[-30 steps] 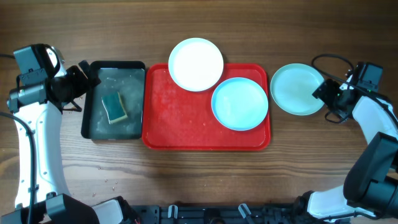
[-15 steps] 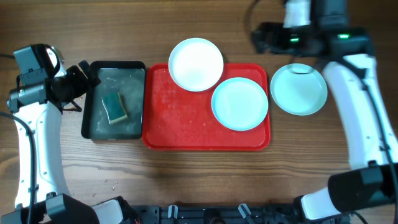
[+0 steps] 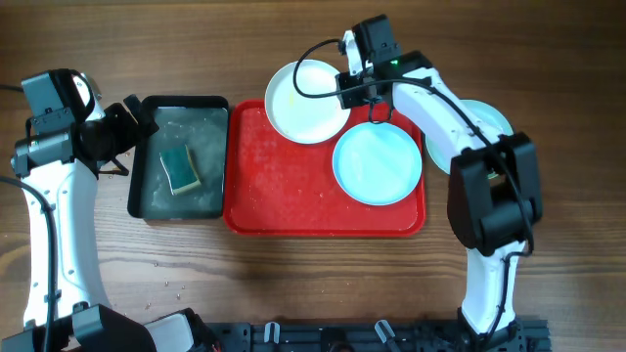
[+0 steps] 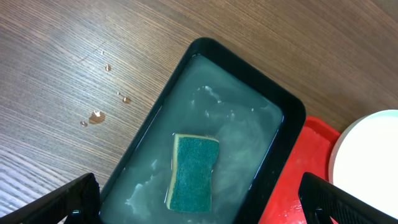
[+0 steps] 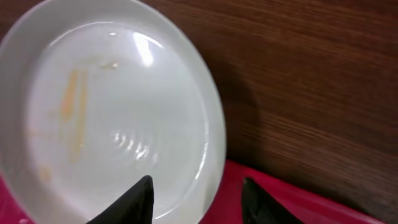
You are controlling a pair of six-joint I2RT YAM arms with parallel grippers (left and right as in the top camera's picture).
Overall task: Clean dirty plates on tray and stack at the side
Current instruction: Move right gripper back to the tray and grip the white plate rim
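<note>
The right hand (image 5: 200, 200) is open and empty, fingers (image 5: 138, 202) either side of the white plate's (image 3: 305, 101) rim. That plate lies half on the red tray (image 3: 284, 186), half on the table (image 3: 293, 29). One turquoise plate (image 3: 378, 163) sits in the tray, a second turquoise plate (image 3: 499, 119) on the table beside it, and the left hand (image 3: 125, 132) gapes empty above the black tray (image 4: 205, 51).

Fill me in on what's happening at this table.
The right gripper, open, is at the rim of the white plate, which carries an orange smear and lies partly over the far edge of the red tray. One turquoise plate sits on that tray; a second turquoise plate lies on the table beside it. The left gripper hangs open above the black tray of cloudy water, where the sponge lies. No plates are stacked yet.
</note>
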